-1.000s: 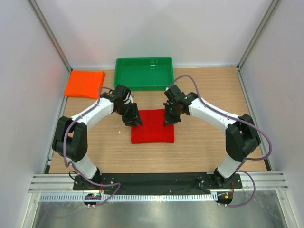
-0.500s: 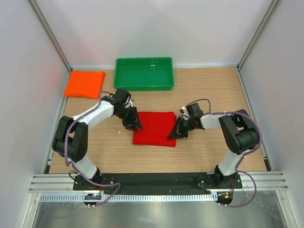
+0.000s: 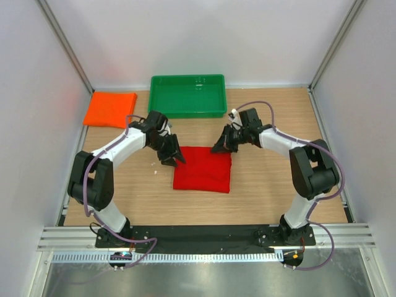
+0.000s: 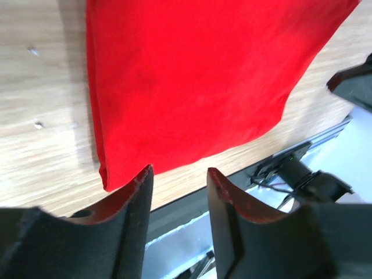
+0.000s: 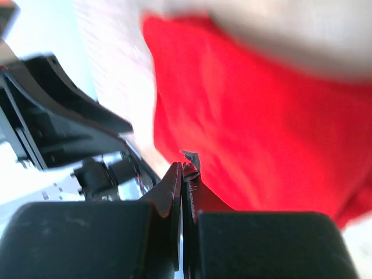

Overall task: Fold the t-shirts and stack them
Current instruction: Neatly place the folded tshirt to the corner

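Two arms (image 3: 120, 143) with white shells and black joints; a mauve cable (image 3: 250, 104) loops behind the black left claw (image 3: 177, 161) and right claw (image 3: 217, 149).

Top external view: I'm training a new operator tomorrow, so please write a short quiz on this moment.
1. True or false: the orange t-shirt lies left of the green tray, not in it.
2. The left gripper stands open; the right gripper is: A open, B shut, C out of view.
3. Fill in: the middle t-shirt, between the grippers, is coloured ____.
Key: 1 true; 2 B; 3 red.
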You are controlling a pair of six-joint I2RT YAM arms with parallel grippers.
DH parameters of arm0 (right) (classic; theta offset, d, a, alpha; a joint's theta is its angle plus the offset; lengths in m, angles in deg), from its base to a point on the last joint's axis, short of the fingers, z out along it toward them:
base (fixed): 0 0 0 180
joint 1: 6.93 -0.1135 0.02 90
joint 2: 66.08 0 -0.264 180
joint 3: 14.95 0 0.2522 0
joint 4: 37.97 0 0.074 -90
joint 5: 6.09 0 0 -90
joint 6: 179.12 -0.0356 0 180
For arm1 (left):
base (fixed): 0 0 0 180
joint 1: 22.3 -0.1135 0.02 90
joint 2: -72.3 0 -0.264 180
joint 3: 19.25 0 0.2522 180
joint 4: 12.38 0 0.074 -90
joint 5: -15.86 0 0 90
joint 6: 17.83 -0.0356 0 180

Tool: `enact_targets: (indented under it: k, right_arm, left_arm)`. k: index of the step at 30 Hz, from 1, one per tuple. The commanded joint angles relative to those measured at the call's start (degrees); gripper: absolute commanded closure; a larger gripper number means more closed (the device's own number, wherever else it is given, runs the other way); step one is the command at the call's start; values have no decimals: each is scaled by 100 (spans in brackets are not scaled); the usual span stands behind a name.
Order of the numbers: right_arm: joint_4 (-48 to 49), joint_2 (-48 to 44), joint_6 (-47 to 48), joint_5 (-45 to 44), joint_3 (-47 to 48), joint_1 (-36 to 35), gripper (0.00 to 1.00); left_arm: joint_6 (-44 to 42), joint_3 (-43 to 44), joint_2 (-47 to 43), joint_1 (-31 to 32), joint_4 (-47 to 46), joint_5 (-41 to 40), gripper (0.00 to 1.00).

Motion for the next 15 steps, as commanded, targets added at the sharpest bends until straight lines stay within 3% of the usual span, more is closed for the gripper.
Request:
enact_targets:
  k: [1, 5, 8, 15]
  right_arm:
    - [-205, 459, 165, -150, 665, 82, 96]
    - [-284, 916, 401, -264, 666, 319, 96]
    - [-460, 1005, 700, -422, 420, 583, 96]
    - [-1197, 1225, 1457, -696, 664, 733, 96]
  left_arm:
    - [-169, 440, -3, -237, 53, -2, 55]
    - [-405, 687, 93, -431, 141, 164, 47]
    - [-660, 740, 111, -536, 63, 358, 34]
    - [-1425, 907, 532, -616, 352, 59, 25]
